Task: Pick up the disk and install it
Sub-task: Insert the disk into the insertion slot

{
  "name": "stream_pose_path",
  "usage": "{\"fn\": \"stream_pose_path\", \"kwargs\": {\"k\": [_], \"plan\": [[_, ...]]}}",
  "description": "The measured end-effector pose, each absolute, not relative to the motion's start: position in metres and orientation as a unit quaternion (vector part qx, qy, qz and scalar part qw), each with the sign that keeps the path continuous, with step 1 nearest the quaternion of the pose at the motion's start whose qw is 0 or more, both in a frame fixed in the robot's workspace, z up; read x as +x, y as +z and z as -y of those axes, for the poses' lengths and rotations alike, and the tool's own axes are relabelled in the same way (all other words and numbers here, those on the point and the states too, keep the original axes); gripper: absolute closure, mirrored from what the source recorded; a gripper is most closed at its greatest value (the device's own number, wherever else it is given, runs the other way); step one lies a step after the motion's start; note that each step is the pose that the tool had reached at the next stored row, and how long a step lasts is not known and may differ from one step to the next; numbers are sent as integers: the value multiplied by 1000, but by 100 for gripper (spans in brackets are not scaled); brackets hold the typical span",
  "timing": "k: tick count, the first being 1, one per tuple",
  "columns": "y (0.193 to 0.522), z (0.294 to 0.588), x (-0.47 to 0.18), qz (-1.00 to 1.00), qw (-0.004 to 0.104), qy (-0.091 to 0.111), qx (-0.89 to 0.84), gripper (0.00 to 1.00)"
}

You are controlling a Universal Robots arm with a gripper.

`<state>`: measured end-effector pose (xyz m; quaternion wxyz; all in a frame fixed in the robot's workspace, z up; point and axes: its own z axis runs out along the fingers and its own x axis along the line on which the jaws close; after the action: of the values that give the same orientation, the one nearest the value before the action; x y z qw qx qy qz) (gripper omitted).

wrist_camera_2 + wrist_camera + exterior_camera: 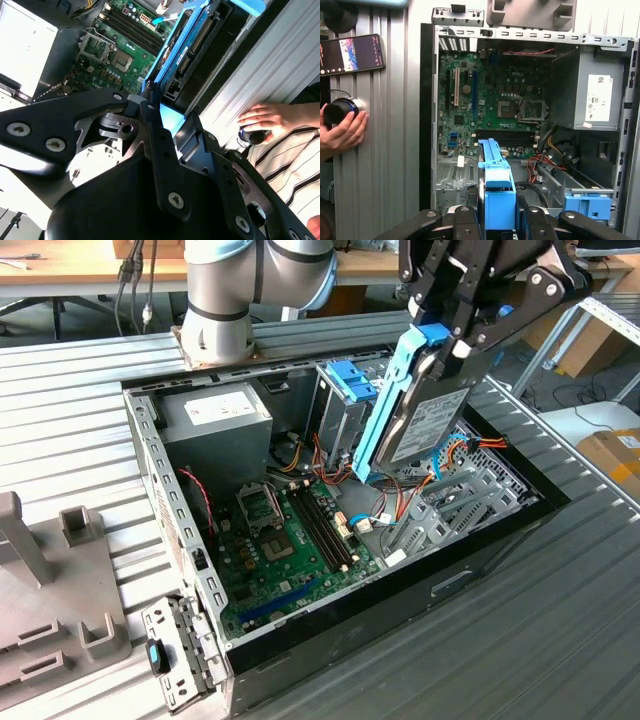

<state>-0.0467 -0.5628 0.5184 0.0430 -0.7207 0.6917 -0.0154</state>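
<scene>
The disk (425, 420) is a grey metal drive in a bright blue carrier rail. It hangs on edge, tilted, above the open computer case (160, 470), beside the tall metal drive cage (340, 405). My gripper (445, 345) is shut on the disk's upper blue end. In the first wrist view the disk (495, 185) shows edge-on between the black fingers (530, 220), over the case's lower bay area. In the second wrist view the disk (190, 45) reaches away from my gripper (167, 112) toward the motherboard (107, 52).
Inside the case lie the motherboard (290, 540), a grey power supply (215, 425), and orange and red cables (470, 445). A blue latch (350, 380) tops the cage. A person's hand (342, 132) holds a knob beside a phone (352, 54). A grey fixture (50, 580) stands at the exterior view's left.
</scene>
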Motion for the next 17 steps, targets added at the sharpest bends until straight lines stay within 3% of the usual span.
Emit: {"fn": "stream_pose_path", "kwargs": {"k": [4, 17], "plan": [[518, 576, -43, -692, 43, -15, -721, 63], [518, 577, 13, -692, 43, -15, -721, 63]]}}
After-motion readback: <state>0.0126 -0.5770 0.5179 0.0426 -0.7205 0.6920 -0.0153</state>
